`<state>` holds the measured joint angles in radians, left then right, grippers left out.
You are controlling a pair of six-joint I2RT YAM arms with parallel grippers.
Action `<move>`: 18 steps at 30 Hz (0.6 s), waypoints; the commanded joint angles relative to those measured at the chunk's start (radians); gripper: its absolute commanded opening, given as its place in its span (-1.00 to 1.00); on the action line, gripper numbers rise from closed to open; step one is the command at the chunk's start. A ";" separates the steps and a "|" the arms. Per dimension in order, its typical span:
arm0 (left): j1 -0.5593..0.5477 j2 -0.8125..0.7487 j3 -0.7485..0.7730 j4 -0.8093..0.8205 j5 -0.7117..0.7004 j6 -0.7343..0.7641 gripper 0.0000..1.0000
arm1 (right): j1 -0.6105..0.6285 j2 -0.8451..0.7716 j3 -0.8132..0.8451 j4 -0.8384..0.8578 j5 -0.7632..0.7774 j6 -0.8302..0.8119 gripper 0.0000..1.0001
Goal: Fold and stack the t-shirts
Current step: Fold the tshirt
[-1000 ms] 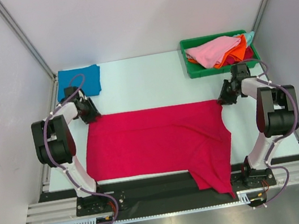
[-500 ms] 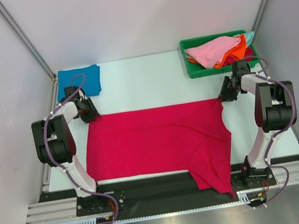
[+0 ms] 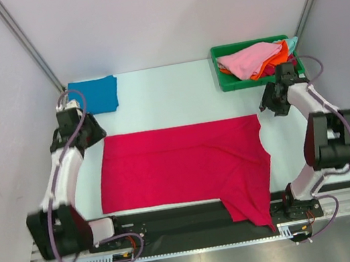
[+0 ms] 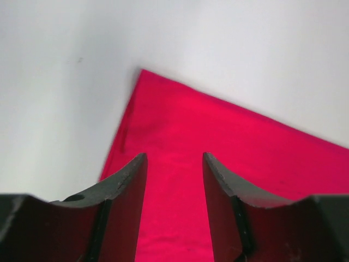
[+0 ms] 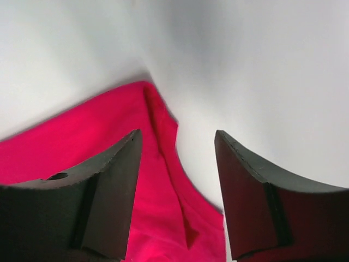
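A folded blue t-shirt (image 3: 93, 95) lies in the far left corner of the worktop (image 3: 169, 95). Its left edge is partly covered by the left arm's cable.

The left gripper (image 4: 174, 158) hangs just above the far left corner of the crimson t-shirt (image 3: 181, 167). Its 2 fingers (image 4: 128, 185) stand apart with nothing between them. The wrist camera shows only that corner, and the rest of the cloth is cut off by the frame.

The crimson t-shirt lies spread flat across the middle of the worktop. Its near right part droops over the near edge onto the black rail (image 3: 177, 221), so its full outline is hard to read there.

The right gripper (image 5: 177, 134) is over the shirt's far right corner, its jaws parted and empty. From above, its fingertips are too small to make out.

In the far right corner stands a green bin (image 3: 231, 83) holding a loose heap of t-shirts. A pink one (image 3: 250, 59) lies on top. Only the edges of an orange one (image 3: 279, 60), a light blue one (image 3: 292, 43) and a dark red one show beneath it. How many shirts lie under the heap cannot be told.
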<state>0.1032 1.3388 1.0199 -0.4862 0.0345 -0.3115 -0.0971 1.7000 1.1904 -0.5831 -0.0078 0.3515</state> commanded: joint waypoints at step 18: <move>-0.218 -0.426 -0.343 -0.029 0.268 -0.138 -0.07 | 0.681 -0.568 -0.495 0.046 0.126 0.288 -0.38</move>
<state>-0.1093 0.9222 0.6827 -0.5400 0.2745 -0.4366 0.5423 1.1400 0.7238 -0.6048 0.0559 0.5407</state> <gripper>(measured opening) 0.468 0.332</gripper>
